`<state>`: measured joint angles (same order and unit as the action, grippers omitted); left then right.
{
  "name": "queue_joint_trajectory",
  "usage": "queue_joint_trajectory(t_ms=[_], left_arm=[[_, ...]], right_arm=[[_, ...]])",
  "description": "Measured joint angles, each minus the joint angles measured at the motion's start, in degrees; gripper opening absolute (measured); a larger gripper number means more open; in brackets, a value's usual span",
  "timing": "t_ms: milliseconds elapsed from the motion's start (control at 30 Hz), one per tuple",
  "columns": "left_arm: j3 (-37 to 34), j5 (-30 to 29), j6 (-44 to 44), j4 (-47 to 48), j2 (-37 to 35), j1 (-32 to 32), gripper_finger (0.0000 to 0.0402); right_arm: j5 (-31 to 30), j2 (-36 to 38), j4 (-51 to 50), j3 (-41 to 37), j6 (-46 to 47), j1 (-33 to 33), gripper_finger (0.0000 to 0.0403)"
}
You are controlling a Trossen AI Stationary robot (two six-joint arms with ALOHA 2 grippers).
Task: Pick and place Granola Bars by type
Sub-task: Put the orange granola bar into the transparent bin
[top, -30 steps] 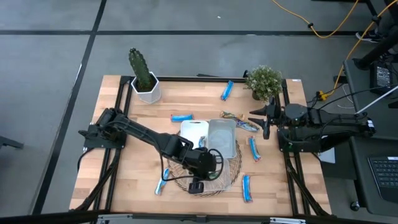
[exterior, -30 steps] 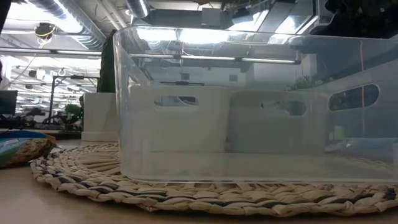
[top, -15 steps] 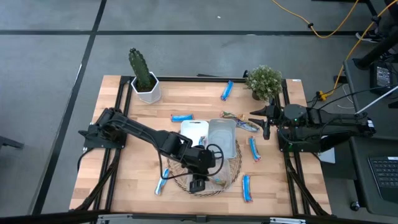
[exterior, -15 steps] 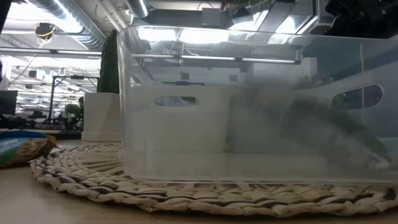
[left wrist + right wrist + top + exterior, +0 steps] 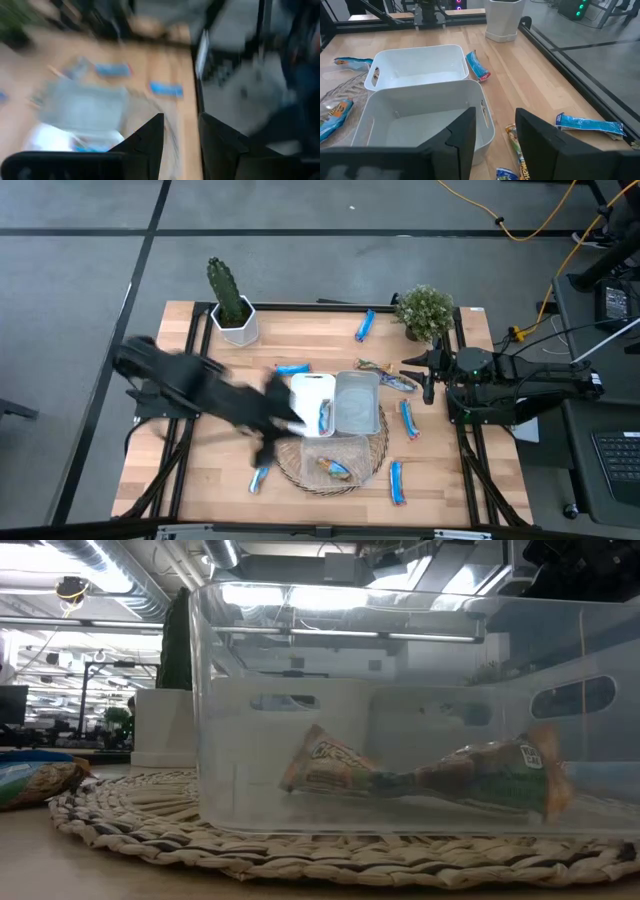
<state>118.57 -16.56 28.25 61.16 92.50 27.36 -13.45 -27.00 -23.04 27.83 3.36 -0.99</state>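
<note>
A brownish bar (image 5: 430, 775) lies flat on the floor of the clear bin (image 5: 335, 442) that stands on the woven mat (image 5: 285, 468); the high view shows the same brownish bar (image 5: 336, 470). My left gripper (image 5: 266, 448) is a blur left of the bin; in its wrist view it (image 5: 181, 142) is open and empty. My right gripper (image 5: 428, 376) waits at the table's right, open (image 5: 495, 135), facing the grey tray (image 5: 420, 117). Blue bars (image 5: 292, 368) (image 5: 408, 420) (image 5: 397, 482) (image 5: 260, 477) lie flat about the table. One blue bar (image 5: 325, 417) rests in the white tray (image 5: 308, 385).
A cactus in a white pot (image 5: 232, 308) and a leafy plant (image 5: 425, 310) stand at the far edge. More bars lie near the far side (image 5: 365, 325) and beside the grey tray (image 5: 378, 366) (image 5: 400, 383). Black rails frame the table (image 5: 190, 380).
My left gripper stood over the clear bin, opened, then rose and swung fast toward the table's left edge. The brownish bar, absent from the bin a second ago, now lies on the bin's floor.
</note>
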Motion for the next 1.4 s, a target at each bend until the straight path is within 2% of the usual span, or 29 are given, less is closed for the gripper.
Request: queue_joint_trajectory(t_ms=[133, 200, 300, 533, 733, 900, 1033, 1133, 1300, 1400], left_arm=[[0.1, -13.0, -1.9, -0.1, -8.4, 3.7, 0.0114], [0.0, -15.9, -2.9, 0.0, -11.0, 5.4, 0.0114], [0.0, -17.2, -3.4, 0.3, -13.5, 6.7, 0.0114], [0.0, -16.5, -1.0, 3.9, -14.9, 6.8, 0.0114], [-1.3, -13.5, 17.2, 16.6, -12.4, 6.6, 0.0114], [-11.8, -12.0, 29.5, 18.6, -9.5, 7.8, 0.0114], [-23.6, -12.4, 39.5, 15.3, -7.2, 8.3, 0.0114], [-30.5, -9.7, 46.7, 10.8, -5.9, 8.3, 0.0114], [-36.8, -3.1, 51.4, 5.9, -3.0, 8.4, 0.0114], [-38.4, -3.0, 53.1, 4.8, -1.0, 8.7, 0.0114]], right_arm=[[0.0, 0.0, 0.0, 0.0, -1.0, 0.0, 0.0141], [-0.5, 0.0, 0.0, 0.0, -1.1, 0.0, 0.0141], [-1.1, 0.0, 0.0, 0.0, -1.0, 0.0, 0.0141], [-1.1, 0.0, 0.0, 0.0, -0.9, 0.0, 0.0141], [-1.1, 0.0, 0.0, 0.0, -0.9, 0.0, 0.0141], [-1.1, 0.0, 0.0, 0.0, -0.9, 0.0, 0.0141], [-1.1, 0.0, 0.0, 0.0, -0.9, 0.0, 0.0141], [-1.1, 0.0, 0.0, 0.0, -0.9, 0.0, 0.0141], [-2.3, 0.0, 0.0, 0.0, -2.3, 0.0, 0.0141], [-2.5, 0.0, 0.0, 0.0, -2.5, 0.0, 0.0141]])
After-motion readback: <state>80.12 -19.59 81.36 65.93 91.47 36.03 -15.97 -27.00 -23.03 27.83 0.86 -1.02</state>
